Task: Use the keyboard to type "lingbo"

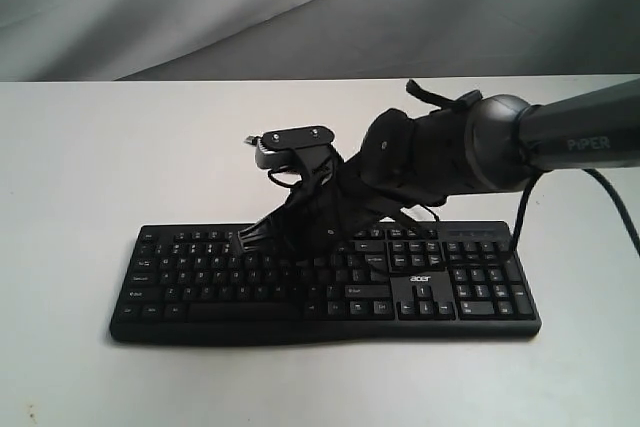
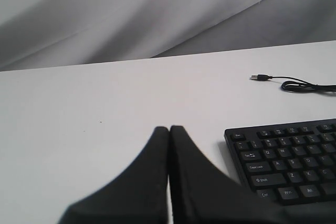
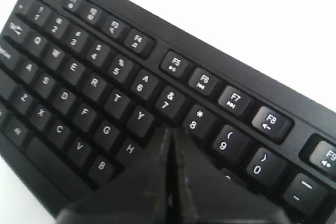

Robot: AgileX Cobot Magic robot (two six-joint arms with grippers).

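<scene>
right gripper (image 3: 170, 131): your fingers pressed together, tips over keyboard (image 3: 94, 82), Y key (image 3: 140, 116) and 8 key (image 3: 196, 121) either side | left gripper (image 2: 169, 128): your fingers pressed together, keyboard off to one side, apart

"acer" on keyboard (image 1: 205, 282), "PIPER" on arm (image 1: 585, 142)

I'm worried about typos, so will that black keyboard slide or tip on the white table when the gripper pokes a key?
Tipping looks unlikely: the keyboard is wide, low and flat on the table. The right gripper, jaws shut, angles down onto it, so sideways push should be small. Its cable lies slack and unplugged, likely no anchor.
</scene>
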